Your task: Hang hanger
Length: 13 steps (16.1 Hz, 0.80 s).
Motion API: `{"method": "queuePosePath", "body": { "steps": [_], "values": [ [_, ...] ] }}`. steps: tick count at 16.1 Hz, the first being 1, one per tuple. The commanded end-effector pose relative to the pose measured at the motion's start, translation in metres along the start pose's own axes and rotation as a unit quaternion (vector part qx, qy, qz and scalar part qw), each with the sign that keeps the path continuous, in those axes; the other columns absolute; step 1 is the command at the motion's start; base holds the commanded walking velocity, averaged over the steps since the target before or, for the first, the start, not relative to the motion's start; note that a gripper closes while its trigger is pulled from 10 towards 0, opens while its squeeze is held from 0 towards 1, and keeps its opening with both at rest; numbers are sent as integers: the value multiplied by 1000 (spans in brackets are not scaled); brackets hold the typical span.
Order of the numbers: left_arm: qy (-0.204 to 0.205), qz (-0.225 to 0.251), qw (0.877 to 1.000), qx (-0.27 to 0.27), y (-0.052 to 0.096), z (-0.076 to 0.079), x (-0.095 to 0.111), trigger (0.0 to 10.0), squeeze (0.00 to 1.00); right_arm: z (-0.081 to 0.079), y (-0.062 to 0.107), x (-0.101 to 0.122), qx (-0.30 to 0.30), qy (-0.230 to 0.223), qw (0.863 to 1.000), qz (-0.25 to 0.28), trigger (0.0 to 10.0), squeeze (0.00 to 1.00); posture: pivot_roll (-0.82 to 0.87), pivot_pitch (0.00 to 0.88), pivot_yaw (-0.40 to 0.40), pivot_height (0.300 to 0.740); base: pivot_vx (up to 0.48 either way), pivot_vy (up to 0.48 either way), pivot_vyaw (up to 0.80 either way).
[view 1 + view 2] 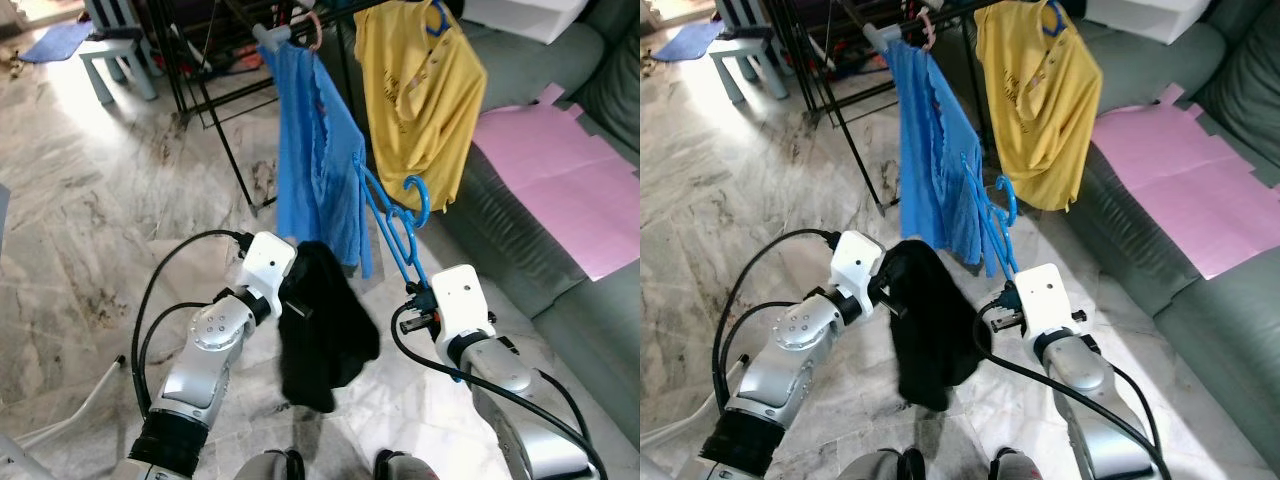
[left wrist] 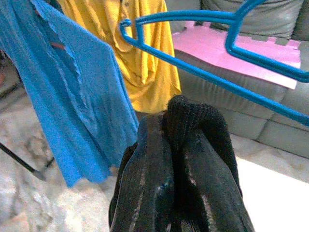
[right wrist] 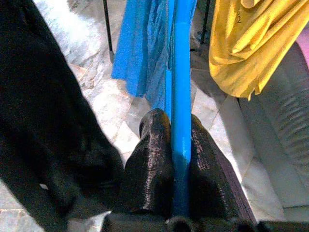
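Note:
My right gripper (image 3: 175, 140) is shut on a bright blue plastic hanger (image 1: 396, 228), held upright in front of me with its hook near the hem of the yellow shirt (image 1: 415, 95). In the left wrist view my left gripper (image 2: 176, 145) is shut on a black garment (image 1: 322, 325) that droops below it, just left of the hanger. A blue shirt (image 1: 318, 160) and the yellow shirt hang on a black clothes rack (image 1: 205, 70) ahead. The hanger's bar (image 2: 231, 43) crosses above the black cloth (image 2: 193, 159).
A grey sofa (image 1: 560, 250) with a pink sheet (image 1: 555, 170) lies to the right. A pale blue stool (image 1: 118, 55) stands far left on the marble floor (image 1: 90, 220). The rack's black legs reach the floor behind the blue shirt.

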<state>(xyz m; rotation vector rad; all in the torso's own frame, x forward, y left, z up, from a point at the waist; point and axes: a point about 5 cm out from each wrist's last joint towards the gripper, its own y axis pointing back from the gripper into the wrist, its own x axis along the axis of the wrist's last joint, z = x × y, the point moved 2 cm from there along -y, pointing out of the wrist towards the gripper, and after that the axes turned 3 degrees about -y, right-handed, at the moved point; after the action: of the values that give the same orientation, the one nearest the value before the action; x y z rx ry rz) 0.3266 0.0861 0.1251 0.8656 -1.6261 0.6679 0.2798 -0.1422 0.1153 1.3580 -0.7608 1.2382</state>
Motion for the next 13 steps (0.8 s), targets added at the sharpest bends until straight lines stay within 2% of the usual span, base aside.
{"method": "queuePosePath", "body": {
  "steps": [1,2,5,6,7,9,10,11,13],
  "values": [
    [-29,11,999,25,-3,-14,8,10000,0,6,4,5,11,8,1000,8,10000,0,-120,185,68,740,0,0,0],
    [-55,0,996,65,-4,-28,7,10000,0,14,7,11,20,15,1000,18,10000,0,-121,191,67,740,0,0,0],
    [-99,-7,990,101,-1,-45,7,10000,0,16,29,14,89,27,995,29,10000,0,-127,195,67,740,0,0,0],
    [-134,-15,983,124,0,-56,9,10000,0,18,39,10,115,42,992,17,10000,0,-134,201,68,740,0,0,0],
    [-125,-20,979,162,0,-74,11,10000,0,16,49,12,149,28,988,16,10000,0,-143,201,73,740,0,0,0],
    [-109,-9,977,182,-1,-84,15,10000,0,15,59,11,186,25,982,8,10000,0,-149,202,71,740,0,0,0],
    [-94,22,980,174,-5,-85,25,10000,0,14,67,6,225,22,974,-18,10000,0,-158,205,65,740,0,0,0],
    [-106,33,980,166,-7,-82,31,10000,0,12,70,2,244,28,969,-34,10000,0,-163,207,63,740,0,0,0],
    [-141,89,978,128,-10,-70,53,10000,0,2,77,-6,289,22,955,-55,10000,0,-154,207,60,740,0,0,0]
  ]
}}
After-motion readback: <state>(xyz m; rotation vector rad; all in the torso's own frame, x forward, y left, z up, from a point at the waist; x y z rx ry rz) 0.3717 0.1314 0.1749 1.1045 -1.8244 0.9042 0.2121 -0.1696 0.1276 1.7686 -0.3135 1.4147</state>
